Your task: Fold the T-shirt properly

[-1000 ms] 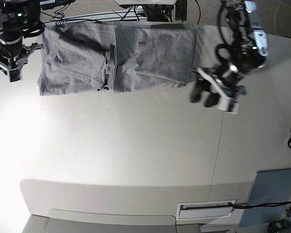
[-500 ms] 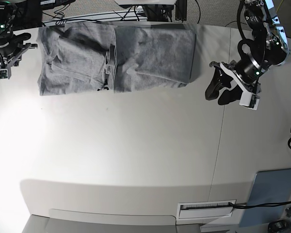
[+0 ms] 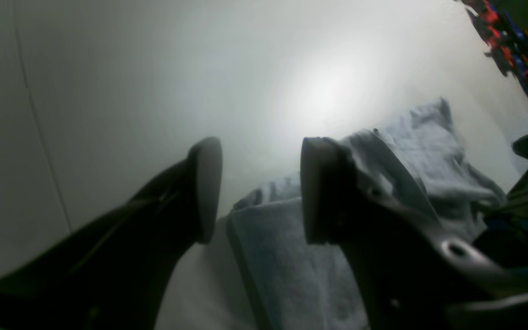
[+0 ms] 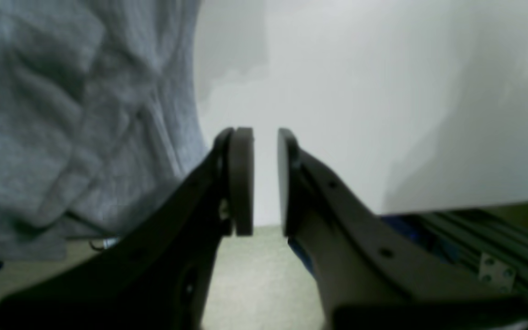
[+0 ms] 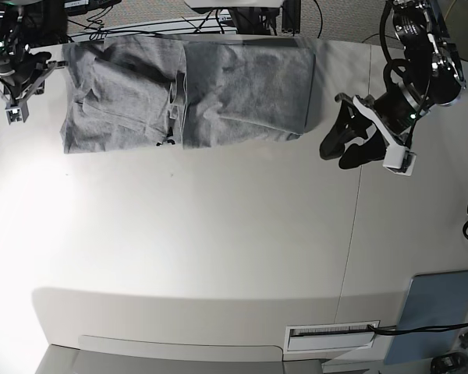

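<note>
The T-shirt (image 5: 187,92) lies folded along the far edge of the worktop (image 5: 218,249). In the base view, the left gripper (image 5: 339,148) hangs just beside its right end, the right gripper (image 5: 14,109) near its left end, neither touching it.

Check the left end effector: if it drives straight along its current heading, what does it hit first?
Most likely the bare table in front of the T-shirt. In the left wrist view the open left end effector points past the shirt's near folded edge, at bare table beyond. Depth is unclear, so how far from the cloth it would meet the table is uncertain.
</note>
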Robot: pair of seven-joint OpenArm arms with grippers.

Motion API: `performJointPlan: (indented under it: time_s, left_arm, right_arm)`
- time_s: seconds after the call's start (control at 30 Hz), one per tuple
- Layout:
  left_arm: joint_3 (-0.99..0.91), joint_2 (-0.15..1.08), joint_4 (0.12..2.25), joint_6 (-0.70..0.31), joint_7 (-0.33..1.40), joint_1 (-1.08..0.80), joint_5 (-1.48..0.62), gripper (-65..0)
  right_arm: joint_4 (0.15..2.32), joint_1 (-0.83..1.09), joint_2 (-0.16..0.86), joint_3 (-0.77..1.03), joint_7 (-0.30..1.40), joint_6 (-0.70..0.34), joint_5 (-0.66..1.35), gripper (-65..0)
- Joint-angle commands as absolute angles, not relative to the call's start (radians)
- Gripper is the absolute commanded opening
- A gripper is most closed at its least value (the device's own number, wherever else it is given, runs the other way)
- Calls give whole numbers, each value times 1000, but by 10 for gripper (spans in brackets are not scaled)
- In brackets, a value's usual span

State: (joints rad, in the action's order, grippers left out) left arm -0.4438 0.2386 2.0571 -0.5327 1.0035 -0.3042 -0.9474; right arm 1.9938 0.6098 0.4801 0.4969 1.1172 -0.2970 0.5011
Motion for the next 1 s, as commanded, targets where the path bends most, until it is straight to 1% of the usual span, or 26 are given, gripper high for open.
performJointPlan:
  time_s: [0.0,0.03,0.1,0.23,0.27,0.3,0.37,0.47,0.57,0.8,0.97]
  left_arm:
    - [-447,246,2075,-540,988,-299,-973,-361]
    - [-447,246,2075,-540,988,-299,-974,-361]
    - [-447,247,2075,-540,989,-300,-973,-361]
    - [-447,247,2075,-540,1007,-300,-973,-361]
    - [-447,247,2075,-540,1007,-300,-973,-364]
    - [-447,247,2075,-540,1007,-300,-973,-365]
    - [-447,246,2075,-540,1007,-299,-973,-365]
    - [-447,246,2075,-540,1007,-300,-973,-365]
    - [-447,247,2075,-540,1019,-300,-973,-365]
    - [-447,246,2075,-540,1040,-300,-973,-365]
    - [-447,246,2075,-540,1040,-300,-973,-365]
  right_arm:
    - [2001,616,496,508,1091,-321,501,-550]
    - [2001,616,496,508,1086,-338,501,-548]
    - [2001,616,496,508,1088,-344,501,-496]
    - [2001,616,496,508,1085,-340,501,-307]
    - [2001,616,496,508,1085,-338,501,-280]
    - [2001,615,496,508,1089,-314,502,-266]
    - [2001,612,496,508,1100,-231,503,-263]
    - [1983,582,496,508,1113,-221,527,-263]
    - [1916,531,496,508,1135,-253,603,-263]
    - [1698,422,496,508,1265,-373,850,-263]
    - [1654,418,495,508,1258,-379,857,-263]
